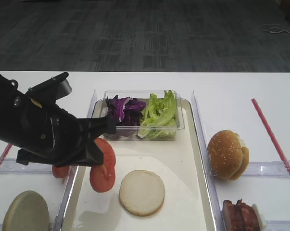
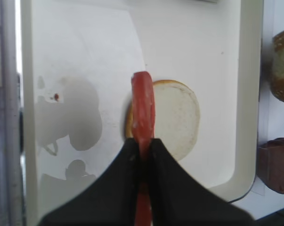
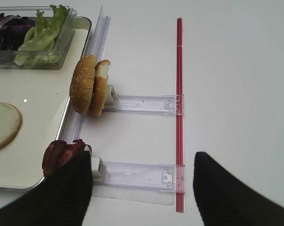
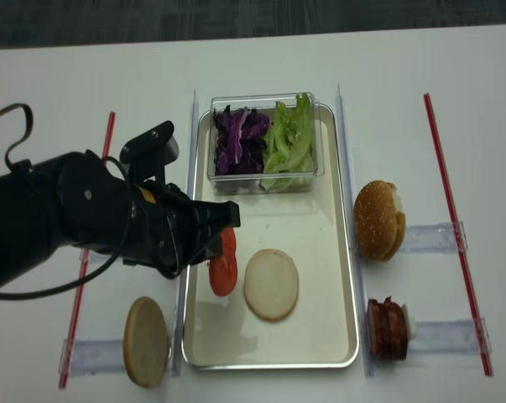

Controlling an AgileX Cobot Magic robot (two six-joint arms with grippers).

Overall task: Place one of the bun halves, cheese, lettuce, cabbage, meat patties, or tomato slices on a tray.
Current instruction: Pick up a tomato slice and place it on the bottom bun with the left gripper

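My left gripper (image 2: 142, 141) (image 4: 221, 239) is shut on a red tomato slice (image 2: 142, 99) (image 1: 105, 153), held edge-on just above the cream tray (image 1: 183, 159) (image 2: 85, 47). A pale bun half (image 1: 142, 192) (image 2: 177, 117) lies flat on the tray right beside the slice. My right gripper (image 3: 142, 188) is open over a clear holder (image 3: 137, 174), with nothing between its fingers. Meat patties (image 3: 59, 153) (image 4: 387, 327) stand by its left finger. Cabbage (image 1: 123, 109) and lettuce (image 1: 159, 113) fill a clear box at the tray's far end. Cheese is out of view.
A sesame bun (image 1: 226, 154) (image 3: 87, 84) stands on edge in a holder right of the tray. Left of the tray lie another bun half (image 1: 25, 211) and a tomato slice (image 1: 60, 171). A red strip (image 3: 179, 94) runs along the table on the right.
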